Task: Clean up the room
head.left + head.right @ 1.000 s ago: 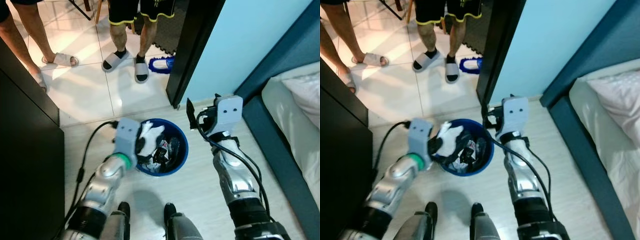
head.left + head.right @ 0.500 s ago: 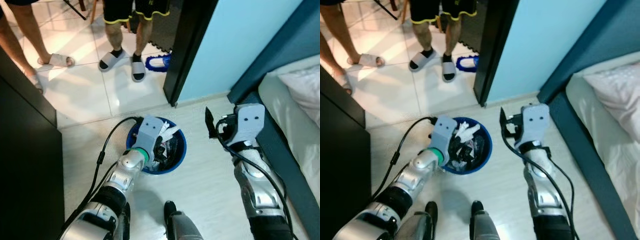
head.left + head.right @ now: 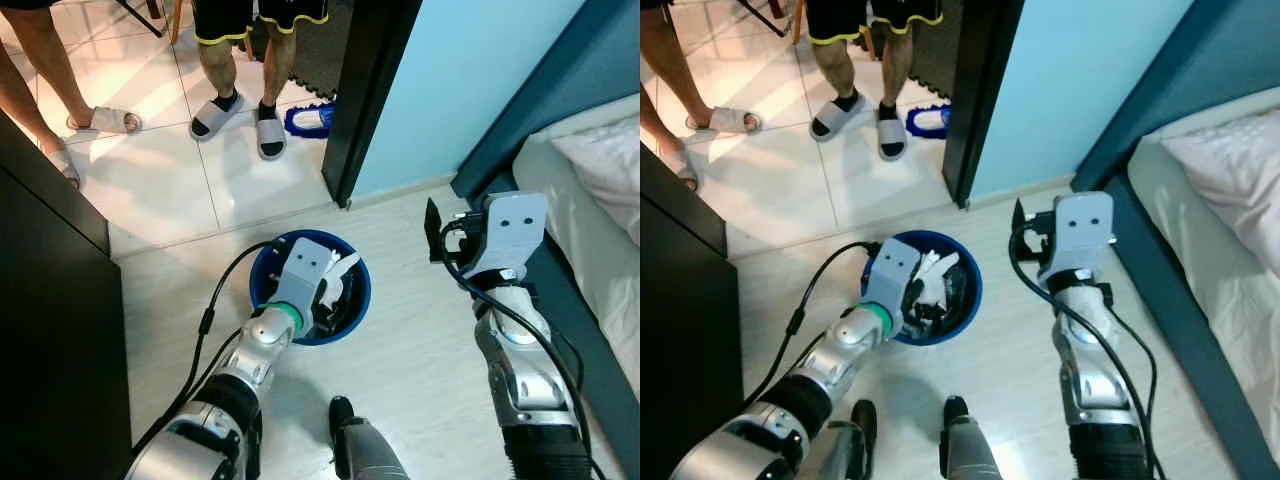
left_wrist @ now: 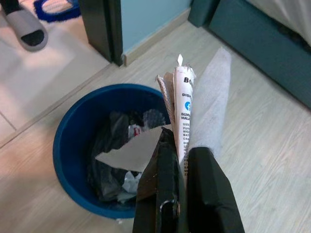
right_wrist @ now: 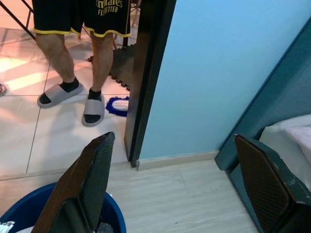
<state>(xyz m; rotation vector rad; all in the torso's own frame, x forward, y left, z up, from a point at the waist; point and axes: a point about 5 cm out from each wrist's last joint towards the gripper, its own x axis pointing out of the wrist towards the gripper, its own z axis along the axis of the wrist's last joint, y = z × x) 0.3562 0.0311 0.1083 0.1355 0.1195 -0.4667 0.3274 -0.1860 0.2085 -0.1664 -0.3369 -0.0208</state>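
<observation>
Over the blue bin [image 3: 352,305], the left gripper [image 4: 187,160] pinches crumpled paper wrappers [image 4: 194,104], release seemingly next; right gripper [image 5: 177,187] spread wide.

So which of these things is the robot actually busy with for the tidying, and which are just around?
Part of the job:
- white paper scraps, pinched in the left pincer
- blue bin, already holding rubbish, with the left pincer over it

Just around:
- right pincer, open, holding nothing
- bed
- dark cabinet
- two people standing on the tiles in slides
- blue mop head
</observation>
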